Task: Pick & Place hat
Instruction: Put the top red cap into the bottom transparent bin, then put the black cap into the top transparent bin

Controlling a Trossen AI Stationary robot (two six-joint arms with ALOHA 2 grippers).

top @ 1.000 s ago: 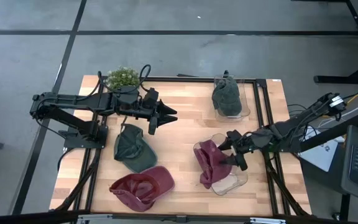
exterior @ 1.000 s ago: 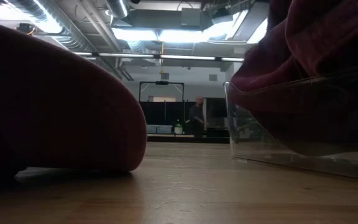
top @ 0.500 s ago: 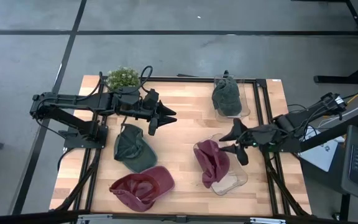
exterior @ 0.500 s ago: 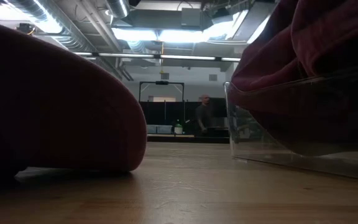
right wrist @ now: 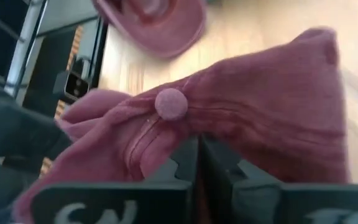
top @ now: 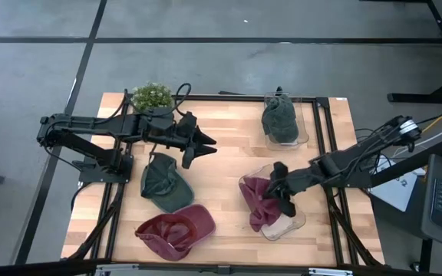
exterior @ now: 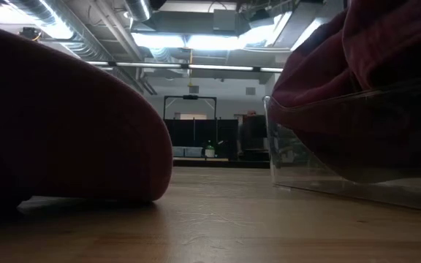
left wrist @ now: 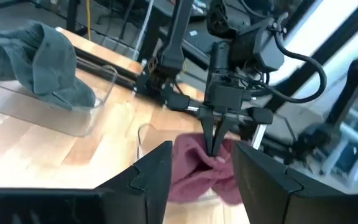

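The maroon cap [top: 261, 201] lies half in the clear tray [top: 291, 224], soft and floppy. The right end effector [top: 276, 192] presses its fingers together into the crown. Best hold looks like the stiffer brim. The left end effector [top: 199, 143], apart, hovers above the green cap [top: 163, 182].

One camera hangs overhead, looking straight down on the whole table [top: 229, 123]. One sits at tabletop level near the front edge, very close to the red hat [exterior: 57, 124] and clear bin [exterior: 357, 146]. The left wrist camera looks across at that bin. The right wrist camera is pressed close, probably onto the bin's hat.
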